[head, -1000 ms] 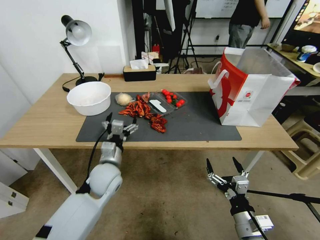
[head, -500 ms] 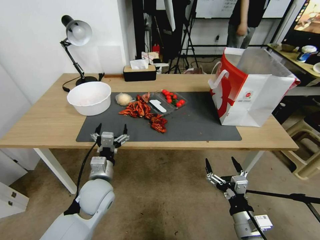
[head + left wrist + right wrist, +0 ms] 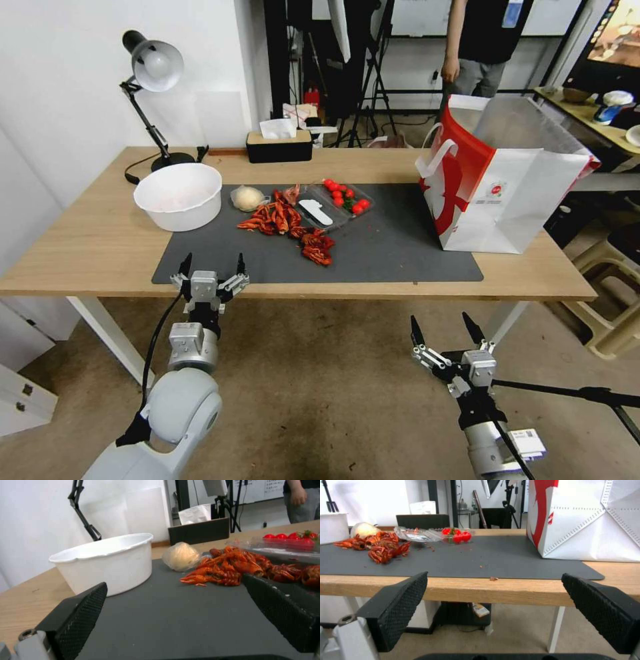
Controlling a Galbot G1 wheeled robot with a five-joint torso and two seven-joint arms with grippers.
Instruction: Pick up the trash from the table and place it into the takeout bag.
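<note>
Crayfish shells [image 3: 287, 223], red and glossy, lie in a loose heap on the dark grey mat [image 3: 393, 257] near the middle of the desk [image 3: 80, 247], the heap's long axis running from the far left toward the near right, with a smaller clump at its near-right end. Just beside the heap on its far-left side sits a pale, rounded lump in clear wrap [image 3: 247, 197]. A clear plastic tray [image 3: 333, 203] touches the heap's far-right side, long axis slanting toward the desk's far-right; cherry tomatoes [image 3: 345, 195] fill its farther half and a white strip lies in the nearer half. A white bowl [image 3: 179, 195] stands upright at the mat's far-left corner, overlapping onto bare wood. The takeout bag [image 3: 507, 180] stands upright and open-mouthed at the mat's right end, white-faced with red sides, white ribbon handles and a small red logo, its long side angled toward the desk's far-right corner. The left gripper [image 3: 210, 265] hovers at the desk's near edge by the mat's near-left corner, fingers spread wide and holding nothing. The right gripper [image 3: 445, 328] hovers in front of the desk's near edge, fingers likewise spread apart, empty.
</note>
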